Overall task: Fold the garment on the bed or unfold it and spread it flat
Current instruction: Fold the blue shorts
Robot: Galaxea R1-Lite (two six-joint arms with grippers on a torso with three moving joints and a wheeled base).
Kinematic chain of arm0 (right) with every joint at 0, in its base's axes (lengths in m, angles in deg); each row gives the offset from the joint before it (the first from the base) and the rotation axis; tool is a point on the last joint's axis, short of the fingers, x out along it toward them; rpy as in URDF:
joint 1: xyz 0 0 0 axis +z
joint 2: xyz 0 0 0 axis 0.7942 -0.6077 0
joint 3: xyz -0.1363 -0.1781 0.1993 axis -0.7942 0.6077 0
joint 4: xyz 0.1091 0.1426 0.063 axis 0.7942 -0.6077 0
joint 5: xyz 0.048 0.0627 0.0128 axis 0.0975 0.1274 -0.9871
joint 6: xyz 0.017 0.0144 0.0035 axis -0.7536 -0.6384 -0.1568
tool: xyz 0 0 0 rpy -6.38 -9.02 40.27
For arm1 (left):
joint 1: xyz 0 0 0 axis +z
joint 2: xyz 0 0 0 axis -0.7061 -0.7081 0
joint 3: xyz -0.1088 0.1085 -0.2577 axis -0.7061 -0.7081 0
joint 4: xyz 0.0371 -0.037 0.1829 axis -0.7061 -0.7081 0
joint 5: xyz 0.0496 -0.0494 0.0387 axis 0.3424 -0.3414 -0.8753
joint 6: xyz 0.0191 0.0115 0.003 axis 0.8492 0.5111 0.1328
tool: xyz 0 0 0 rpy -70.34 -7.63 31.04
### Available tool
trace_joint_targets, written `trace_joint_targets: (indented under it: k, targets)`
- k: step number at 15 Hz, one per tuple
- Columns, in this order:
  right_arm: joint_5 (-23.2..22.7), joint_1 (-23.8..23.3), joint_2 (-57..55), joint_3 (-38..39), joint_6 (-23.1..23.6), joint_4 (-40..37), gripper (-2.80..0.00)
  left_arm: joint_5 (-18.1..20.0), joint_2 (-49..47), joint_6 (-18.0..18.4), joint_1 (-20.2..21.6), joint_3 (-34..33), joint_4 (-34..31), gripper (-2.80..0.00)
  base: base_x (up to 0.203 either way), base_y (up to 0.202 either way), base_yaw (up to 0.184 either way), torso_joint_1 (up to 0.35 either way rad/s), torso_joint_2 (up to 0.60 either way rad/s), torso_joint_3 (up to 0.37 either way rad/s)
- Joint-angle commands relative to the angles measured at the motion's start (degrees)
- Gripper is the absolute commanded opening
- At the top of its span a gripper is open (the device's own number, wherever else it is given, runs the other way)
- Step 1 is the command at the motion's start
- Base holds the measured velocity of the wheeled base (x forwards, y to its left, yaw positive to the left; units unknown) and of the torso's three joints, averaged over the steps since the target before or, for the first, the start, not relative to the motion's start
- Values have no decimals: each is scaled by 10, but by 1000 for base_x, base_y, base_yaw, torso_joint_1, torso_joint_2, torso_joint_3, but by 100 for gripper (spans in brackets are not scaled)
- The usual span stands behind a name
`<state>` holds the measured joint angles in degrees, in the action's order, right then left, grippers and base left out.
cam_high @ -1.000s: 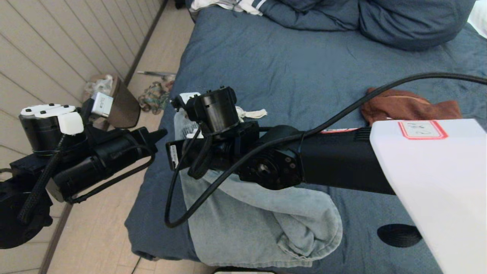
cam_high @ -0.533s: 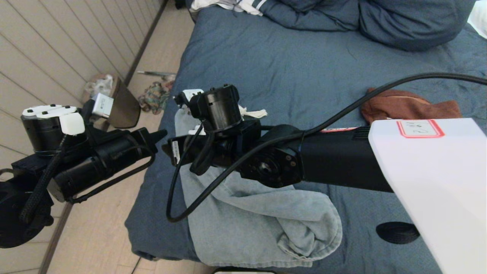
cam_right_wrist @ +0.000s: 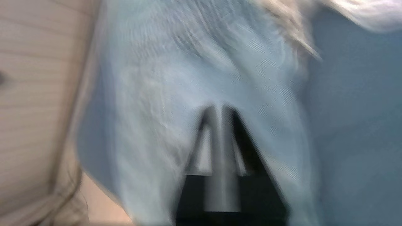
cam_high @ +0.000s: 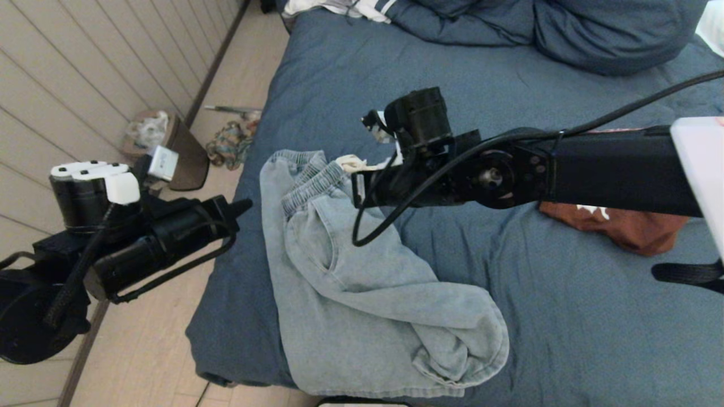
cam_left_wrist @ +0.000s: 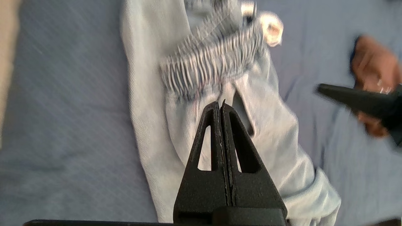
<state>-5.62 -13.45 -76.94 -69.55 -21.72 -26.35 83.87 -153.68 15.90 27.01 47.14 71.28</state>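
Light blue pants (cam_high: 350,294) lie crumpled on the near left corner of the bed (cam_high: 452,102), their elastic waistband (cam_high: 305,172) toward the far side. My right gripper (cam_high: 357,191) hangs just right of the waistband, above the cloth. In the right wrist view it (cam_right_wrist: 220,108) shows a narrow gap between its fingers and holds nothing, with the pants (cam_right_wrist: 150,78) beneath. My left gripper (cam_high: 246,203) is shut and empty at the bed's left edge. In the left wrist view it (cam_left_wrist: 220,103) points at the pants (cam_left_wrist: 150,94) below the waistband (cam_left_wrist: 213,59).
A brown garment (cam_high: 633,232) lies on the bed behind my right arm. Bunched blue bedding (cam_high: 565,28) and a white garment (cam_high: 339,7) sit at the far end. A bin (cam_high: 175,152) and clutter stand on the floor by the wall.
My right arm has swung right and toward the far side, off the pants' waistband. The waistband, hidden under it before, now lies uncovered. The left arm has barely moved.
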Motion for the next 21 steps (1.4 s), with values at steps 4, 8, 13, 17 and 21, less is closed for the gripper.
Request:
trace_joint_targets:
  k: [4, 8, 13, 17, 21]
  targets:
    - [-3, -71, 98, 53, -83, -155, -280, 0, -118, -2, -2, 71, -13, -280, 0, 0, 0, 0, 0, 0]
    - [-17, -104, 120, 157, -86, -85, -280, 1, -183, -1, -10, 158, -89, -280, 0, 0, 0, 0, 0, 0]
    - [-25, -115, 115, 161, -79, -36, -280, 4, -194, 13, -26, 256, -159, -280, 0, 0, 0, 0, 0, 0]
    - [-25, -116, 108, 154, -77, -36, -280, 2, -202, 27, -24, 275, -166, 0, 0, 0, 0, 0, 0, 0]
    - [-25, -117, 104, 156, -77, -36, -280, 2, -205, 28, -4, 275, -151, 0, 0, 0, 0, 0, 0, 0]
